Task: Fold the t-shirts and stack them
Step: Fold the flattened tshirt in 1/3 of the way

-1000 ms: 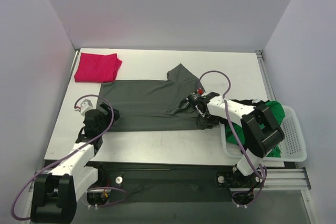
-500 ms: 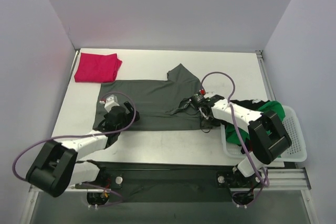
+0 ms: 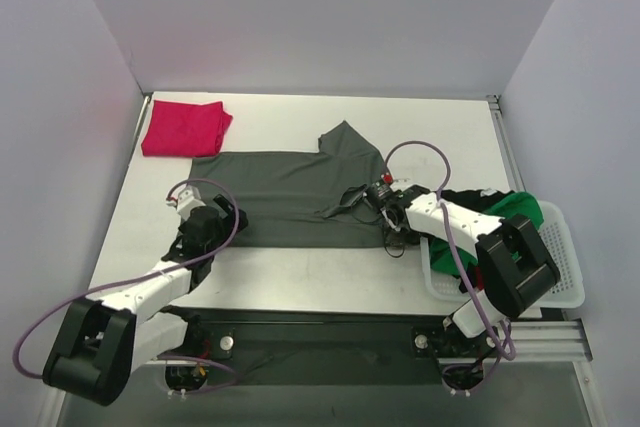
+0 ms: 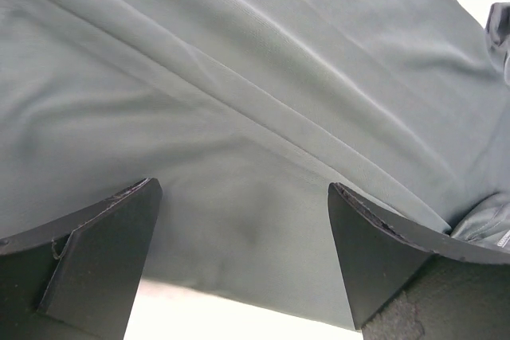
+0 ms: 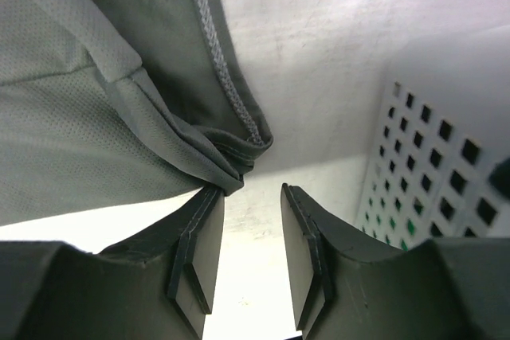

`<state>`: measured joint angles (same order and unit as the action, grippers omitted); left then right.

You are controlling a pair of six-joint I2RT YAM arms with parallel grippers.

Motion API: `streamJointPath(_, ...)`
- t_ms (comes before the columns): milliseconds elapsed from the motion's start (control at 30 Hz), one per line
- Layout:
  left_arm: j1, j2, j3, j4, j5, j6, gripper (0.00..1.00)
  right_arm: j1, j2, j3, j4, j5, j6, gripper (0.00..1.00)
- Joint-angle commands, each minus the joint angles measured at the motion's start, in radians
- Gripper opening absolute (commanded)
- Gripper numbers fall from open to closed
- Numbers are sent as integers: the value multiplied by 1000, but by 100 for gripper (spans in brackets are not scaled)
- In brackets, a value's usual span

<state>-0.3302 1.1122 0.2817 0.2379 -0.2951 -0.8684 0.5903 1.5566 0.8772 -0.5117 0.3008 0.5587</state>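
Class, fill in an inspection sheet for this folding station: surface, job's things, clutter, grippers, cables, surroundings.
Surface: white table.
Job's things: grey-green t-shirt spread mid-table; magenta t-shirt folded at the far left corner; green t-shirt and black t-shirt heaped in the basket.
Clutter: white basket at the right near edge; nothing else seen.
Grippers: left gripper open over the grey-green shirt's near left corner; right gripper narrowly open at its near right corner, nothing gripped.
Cables: left purple cable and right purple cable loop above the wrists.
Surroundings: pale walls on three sides; dark frame along the near edge.
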Motion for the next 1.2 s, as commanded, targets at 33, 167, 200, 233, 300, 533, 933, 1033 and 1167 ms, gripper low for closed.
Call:
streamJointPath(33, 23, -89, -13, -54, 10, 29, 97, 16, -55, -43, 5, -50, 15, 34)
streamJointPath(167, 37, -84, -13, -63, 16, 46, 97, 26, -87, -75, 50, -86, 18, 33)
streamJointPath(200, 52, -78, -16, -63, 22, 46, 97, 26, -90, -89, 55, -86, 15, 33)
streamJointPath(233, 62, -75, -19, -58, 30, 46, 97, 23, -96, -95, 59, -86, 15, 33)
streamJointPath(300, 75, -74, -33, -46, 50, 46, 97, 8, -93, -112, 71, -88, 12, 32)
streamJointPath(533, 86, -71, -38, -35, 65, 49, 97, -21, -61, -109, 113, -68, 6, 30)
streamJointPath(933, 138, -95, -53, -46, 91, 65, 97, -58, -21, -92, 130, -55, -14, 7)
streamJointPath(1033, 154, -100, -56, -52, 96, 72, 97, -67, -26, -92, 125, -46, -20, 0)
streamJointPath(1167, 168, -98, -58, -57, 99, 80, 97, -72, -17, -70, 111, -66, -36, 0)
